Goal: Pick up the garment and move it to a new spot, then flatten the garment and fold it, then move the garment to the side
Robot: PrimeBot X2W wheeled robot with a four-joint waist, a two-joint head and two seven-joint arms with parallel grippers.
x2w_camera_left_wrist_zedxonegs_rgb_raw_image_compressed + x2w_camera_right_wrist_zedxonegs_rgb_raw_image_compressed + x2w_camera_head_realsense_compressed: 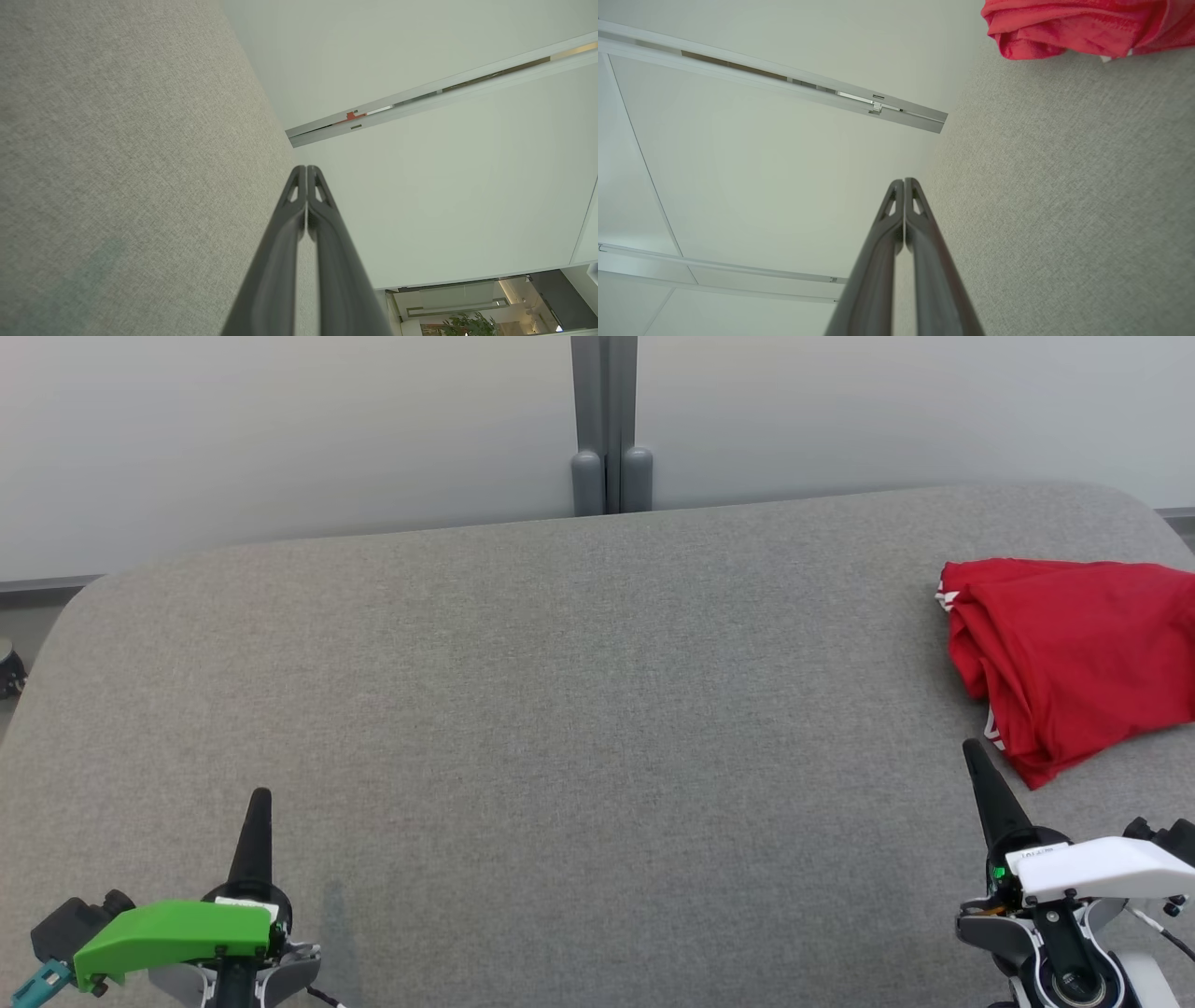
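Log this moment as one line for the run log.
garment: red, bunched, right side of grey surface | left gripper: shut, empty | right gripper: shut, empty, beside garment

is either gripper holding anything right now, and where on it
Nothing is held. The left gripper and right gripper are both shut on nothing, and the red garment lies apart on the grey surface.

Your garment lay far right on the padded surface, just beyond your right gripper; your left gripper sat well apart, leftward.
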